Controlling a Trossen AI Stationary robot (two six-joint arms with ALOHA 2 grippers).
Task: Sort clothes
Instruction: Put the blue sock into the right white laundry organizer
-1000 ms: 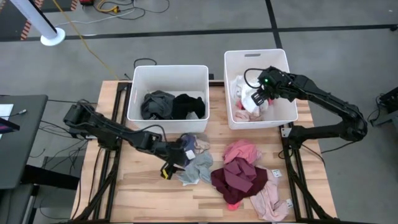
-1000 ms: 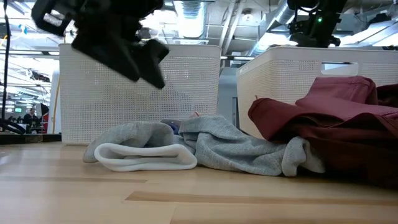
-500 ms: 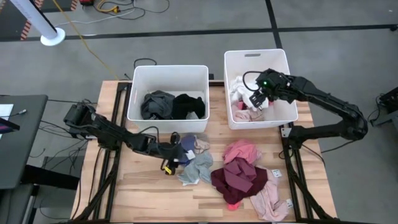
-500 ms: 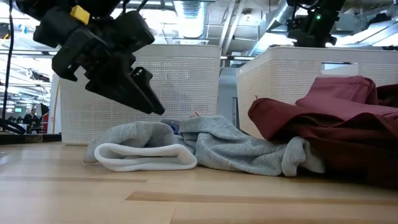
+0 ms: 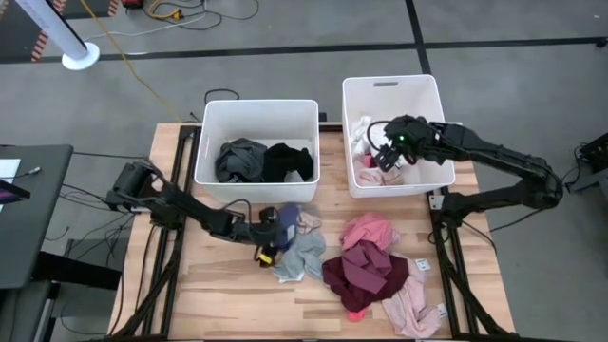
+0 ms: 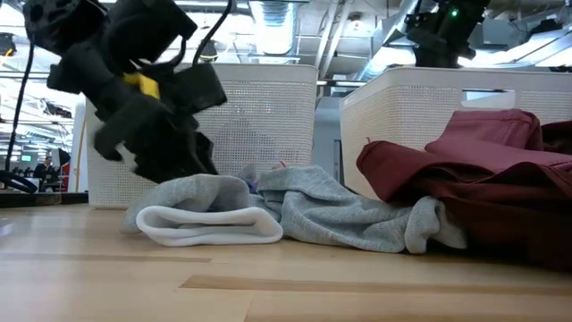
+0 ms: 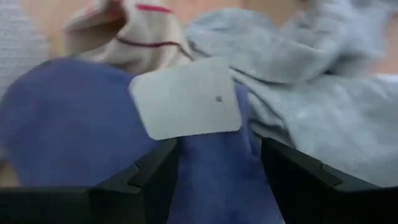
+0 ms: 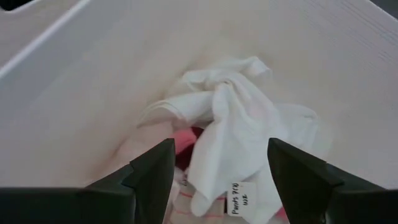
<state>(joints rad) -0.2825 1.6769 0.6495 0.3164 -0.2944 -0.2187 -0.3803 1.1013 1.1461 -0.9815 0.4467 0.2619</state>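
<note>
My left claw (image 7: 217,180) has dropped, fingers apart, onto the blue garment (image 7: 74,118) — my right claw (image 8: 217,180), just emptied, gapes over the right bin (image 5: 432,95).

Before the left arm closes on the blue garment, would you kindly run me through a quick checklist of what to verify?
1. Left pincer open: ok, its fingers stand apart.
2. Blue garment between those fingers: ok, it fills the gap, white tag just ahead.
3. Only the blue piece in the bite: cannot tell; the grey garment and a beige piece lie against it.
4. Right pincer released: ok, open and empty above the white garment in the right bin.
5. Room in the left bin: ok, dark clothes cover only part of its floor.
</note>
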